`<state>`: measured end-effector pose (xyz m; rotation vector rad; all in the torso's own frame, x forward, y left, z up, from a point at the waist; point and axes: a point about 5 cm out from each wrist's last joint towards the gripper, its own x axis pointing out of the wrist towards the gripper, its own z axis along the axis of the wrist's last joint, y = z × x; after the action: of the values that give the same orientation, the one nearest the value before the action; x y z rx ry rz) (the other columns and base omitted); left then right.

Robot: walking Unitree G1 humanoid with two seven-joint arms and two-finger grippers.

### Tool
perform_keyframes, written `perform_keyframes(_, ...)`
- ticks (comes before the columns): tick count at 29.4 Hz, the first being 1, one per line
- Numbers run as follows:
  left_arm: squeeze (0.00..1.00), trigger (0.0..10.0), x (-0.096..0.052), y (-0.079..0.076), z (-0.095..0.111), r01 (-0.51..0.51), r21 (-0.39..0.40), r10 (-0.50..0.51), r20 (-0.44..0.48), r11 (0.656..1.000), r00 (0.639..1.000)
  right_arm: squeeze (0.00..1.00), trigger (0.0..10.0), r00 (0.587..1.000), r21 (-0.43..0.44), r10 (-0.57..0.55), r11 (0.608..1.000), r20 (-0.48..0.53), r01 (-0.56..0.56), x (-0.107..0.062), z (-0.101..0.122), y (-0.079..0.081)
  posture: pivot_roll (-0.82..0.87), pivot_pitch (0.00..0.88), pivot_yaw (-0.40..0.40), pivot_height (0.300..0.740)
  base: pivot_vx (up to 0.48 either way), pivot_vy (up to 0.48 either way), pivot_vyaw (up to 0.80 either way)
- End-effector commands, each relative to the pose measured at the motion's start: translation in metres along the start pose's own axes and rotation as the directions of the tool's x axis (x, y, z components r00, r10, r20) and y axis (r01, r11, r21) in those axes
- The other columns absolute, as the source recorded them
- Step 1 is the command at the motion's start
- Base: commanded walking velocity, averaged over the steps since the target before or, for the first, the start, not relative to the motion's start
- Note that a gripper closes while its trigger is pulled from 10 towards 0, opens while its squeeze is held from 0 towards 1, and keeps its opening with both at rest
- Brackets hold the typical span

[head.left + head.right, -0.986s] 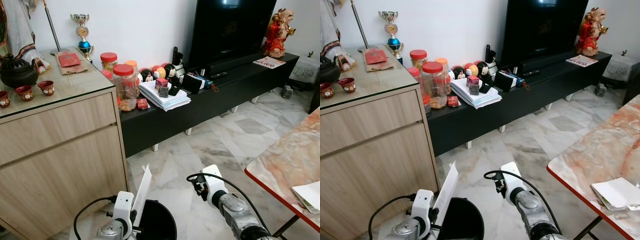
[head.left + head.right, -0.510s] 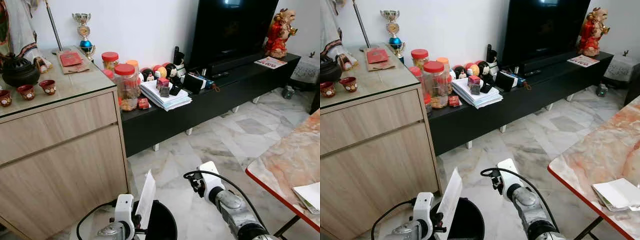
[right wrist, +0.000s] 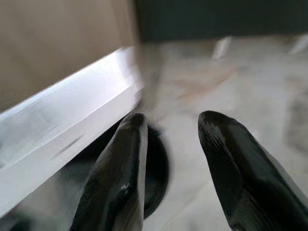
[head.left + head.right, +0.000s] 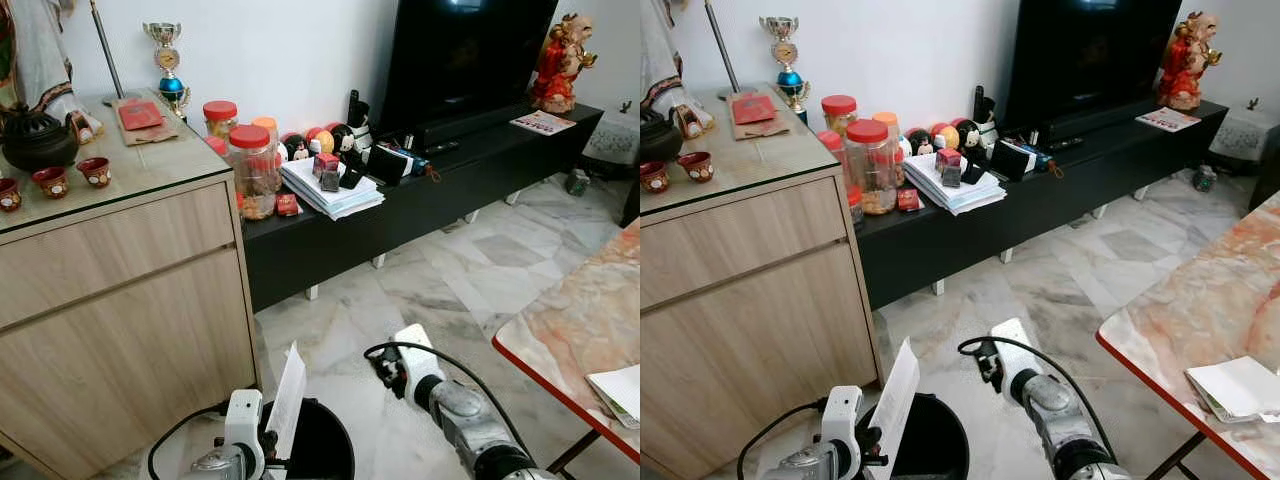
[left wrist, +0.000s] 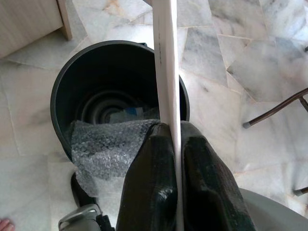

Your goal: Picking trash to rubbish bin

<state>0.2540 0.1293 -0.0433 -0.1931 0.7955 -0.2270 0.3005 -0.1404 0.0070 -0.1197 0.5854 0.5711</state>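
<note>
You are holding a flat white piece of card (image 5: 166,62) in your left hand (image 5: 175,163), whose two black fingers (image 5: 149,183) are pressed together on its lower edge. The card is standing upright, edge-on to the wrist camera, directly over the open mouth of the black rubbish bin (image 5: 65,82). The bin is sitting on the marble floor (image 4: 450,270) just beside the wooden cabinet (image 4: 120,300), and inside it some bubble wrap (image 5: 103,144) is lying against the near wall.

Your right hand (image 3: 168,144) is hovering near the bin with its fingers spread apart and nothing between them; the right wrist view is blurred, but the white card and the dark rim of the bin are showing just past the fingertips.

Judging by this, you are at the drop step: the trash is carried and lined up over the bin, not yet let go. The next move is asking you to part the left fingers so the card is falling straight in. Because it is tall and stiff, you may want to lower it a little first, or it could be tipping over the rim onto the floor. More papers (image 4: 615,390) are waiting on the marble table (image 4: 570,320) to your right.
</note>
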Motion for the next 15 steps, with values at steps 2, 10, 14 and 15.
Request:
perform_keyframes(2,0.00,10.0,-0.0003,0.0012,-0.0016,-0.006,-0.012,0.006,-0.012,1.000,1.000,0.00,10.0,0.998,-0.031,0.039,0.999,-0.045,-0.041,0.0001,0.0013,-0.0003,-0.04,0.032,-0.059,0.740,0.000,0.000,0.00)
perform_keyframes(10,0.00,10.0,-0.0003,0.0013,-0.0007,-0.002,-0.011,0.002,-0.009,1.000,1.000,0.00,10.0,0.994,-0.028,0.086,0.996,-0.063,-0.088,-0.0002,0.0041,-0.0001,-0.04,0.037,-0.059,0.740,0.000,0.000,0.00)
perform_keyframes(14,1.00,10.0,-0.0001,0.0003,-0.0001,0.007,-0.025,-0.007,-0.005,1.000,1.000,0.00,10.0,0.994,-0.025,0.089,0.996,-0.069,-0.091,-0.0001,0.0041,0.0007,-0.04,0.040,-0.058,0.740,0.000,0.000,0.00)
perform_keyframes(15,1.00,10.0,0.0000,0.0004,0.0002,0.007,-0.017,-0.007,-0.006,1.000,1.000,0.00,10.0,0.994,-0.024,0.088,0.996,-0.072,-0.089,-0.0002,0.0033,0.0007,-0.04,0.040,-0.058,0.740,0.000,0.000,0.00)
